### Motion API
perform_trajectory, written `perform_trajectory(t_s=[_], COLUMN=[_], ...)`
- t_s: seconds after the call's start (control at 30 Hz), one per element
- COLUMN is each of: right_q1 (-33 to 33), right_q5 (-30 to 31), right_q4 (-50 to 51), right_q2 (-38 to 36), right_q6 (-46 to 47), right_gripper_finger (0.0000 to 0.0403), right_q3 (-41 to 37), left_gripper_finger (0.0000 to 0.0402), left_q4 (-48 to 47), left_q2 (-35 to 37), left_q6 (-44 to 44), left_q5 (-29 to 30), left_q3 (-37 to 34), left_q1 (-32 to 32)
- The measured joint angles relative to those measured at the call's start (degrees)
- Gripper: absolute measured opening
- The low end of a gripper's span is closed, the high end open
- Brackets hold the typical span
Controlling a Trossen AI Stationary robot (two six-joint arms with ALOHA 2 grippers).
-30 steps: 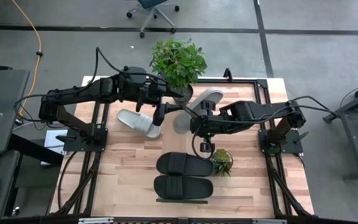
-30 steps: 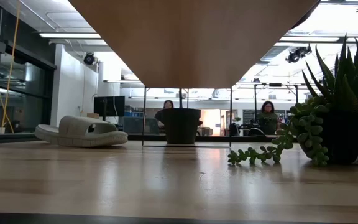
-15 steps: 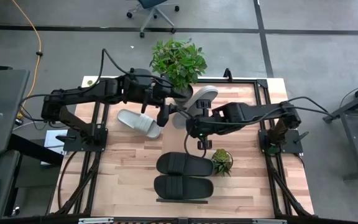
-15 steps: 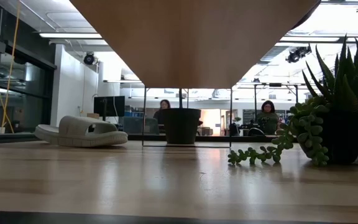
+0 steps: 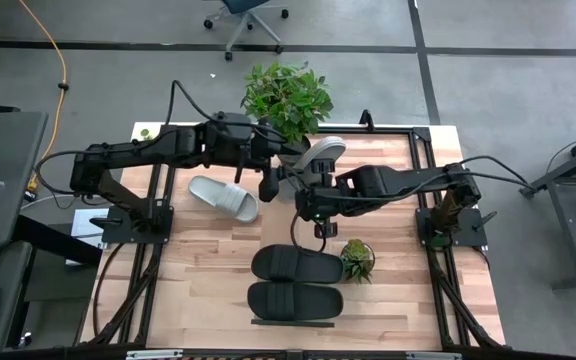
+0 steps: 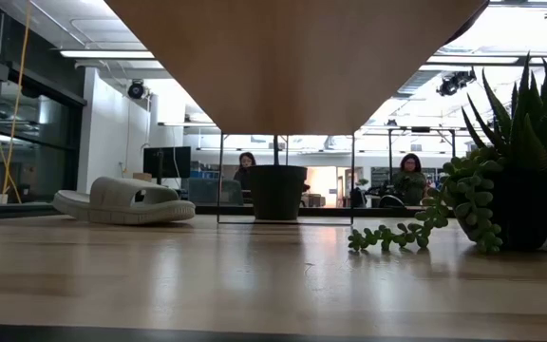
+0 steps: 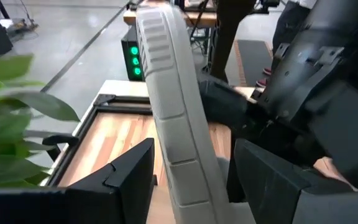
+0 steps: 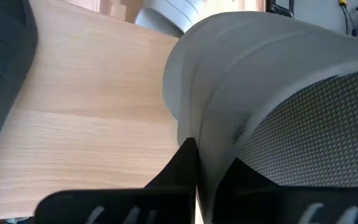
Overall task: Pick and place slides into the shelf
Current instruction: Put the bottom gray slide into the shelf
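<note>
Notably no readable writing; right fingers (image 8: 191,180) pinch grey slide (image 8: 272,81).

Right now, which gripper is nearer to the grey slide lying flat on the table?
Left. The left gripper hangs just beside the flat grey slide, toward the table's middle; the right gripper is farther that way, shut on the other grey slide.

At frame center of the high view, 1 slide (image 5: 320,155) sits between both grippers, below the potted plant (image 5: 286,98). Left of it lies another slide (image 5: 223,197). 2 slides (image 5: 295,283) lie lower center, with a small succulent (image 5: 357,258) just right.
</note>
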State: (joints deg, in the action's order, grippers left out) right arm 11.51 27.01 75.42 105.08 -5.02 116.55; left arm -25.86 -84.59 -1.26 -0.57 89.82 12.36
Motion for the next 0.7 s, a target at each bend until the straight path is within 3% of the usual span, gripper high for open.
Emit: perform_trajectory(t_s=[0.7], right_q1=[0.15], right_q5=[0.45], right_q4=[-3.76], right_q2=[0.00], right_q6=[-3.00], right_gripper_finger=[0.0000], right_q3=[-0.04], left_gripper_finger=[0.0212], left_q4=[-1.24], left_q2=[0.04], left_q6=[-0.61], left_q5=[1.24], left_q3=[-0.04], left_q1=[0.00])
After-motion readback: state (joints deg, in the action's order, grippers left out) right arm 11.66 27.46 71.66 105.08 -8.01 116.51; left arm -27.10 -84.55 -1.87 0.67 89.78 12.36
